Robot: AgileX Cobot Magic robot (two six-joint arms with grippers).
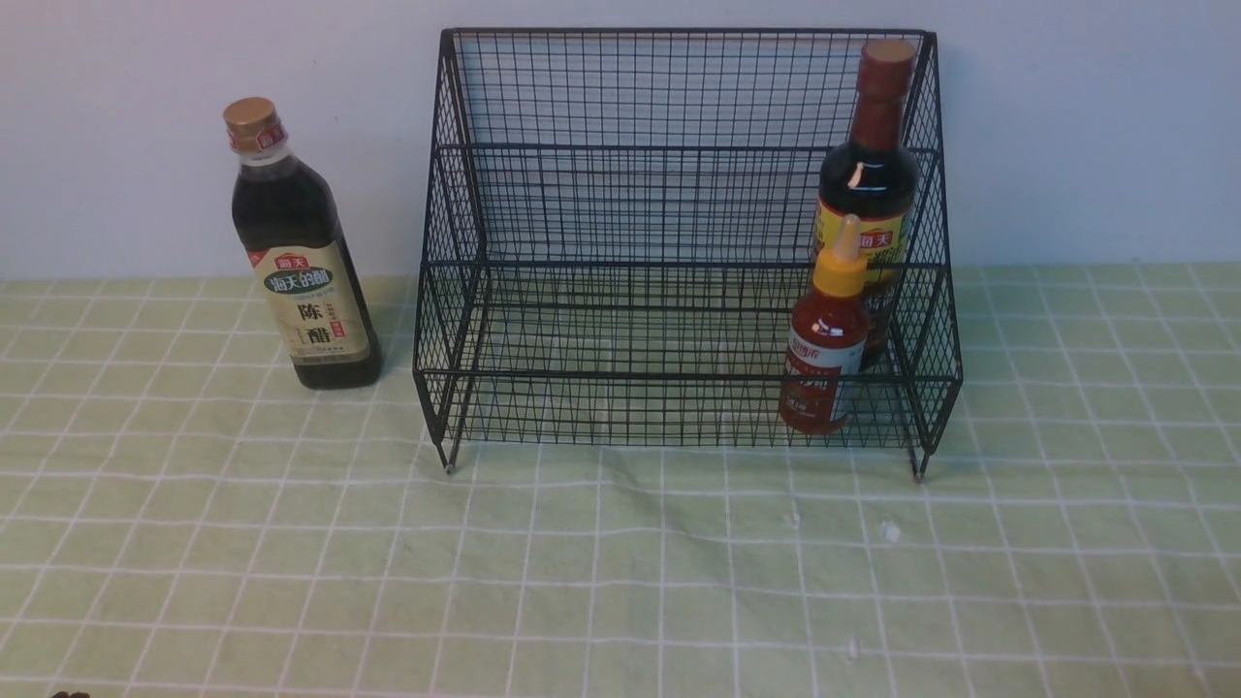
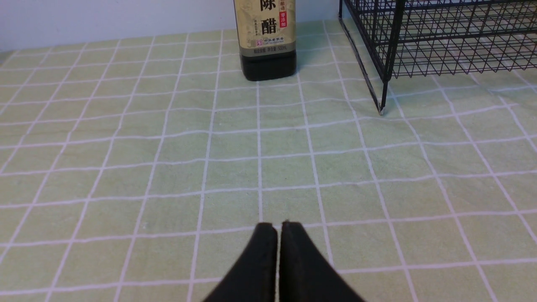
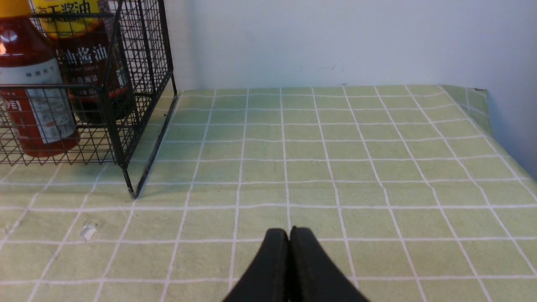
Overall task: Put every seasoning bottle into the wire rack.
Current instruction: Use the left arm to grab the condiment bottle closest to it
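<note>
The black wire rack (image 1: 679, 204) stands at the back middle of the table. The maroon-capped dark bottle (image 1: 868, 184) stands on its floor at the right end. The small red bottle with the yellow nozzle (image 1: 824, 349) stands on the same floor in front of it. The gold-capped dark bottle with the beige label (image 1: 301, 262) stands upright on the cloth left of the rack; its base shows in the left wrist view (image 2: 268, 42). My left gripper (image 2: 279, 226) is shut and empty, well short of that bottle. My right gripper (image 3: 289, 231) is shut and empty, right of the rack (image 3: 138, 105).
A green checked cloth (image 1: 620, 562) covers the table. A pale wall stands close behind the rack. The cloth's right edge (image 3: 503, 138) drops off near the wall. Neither arm shows in the front view.
</note>
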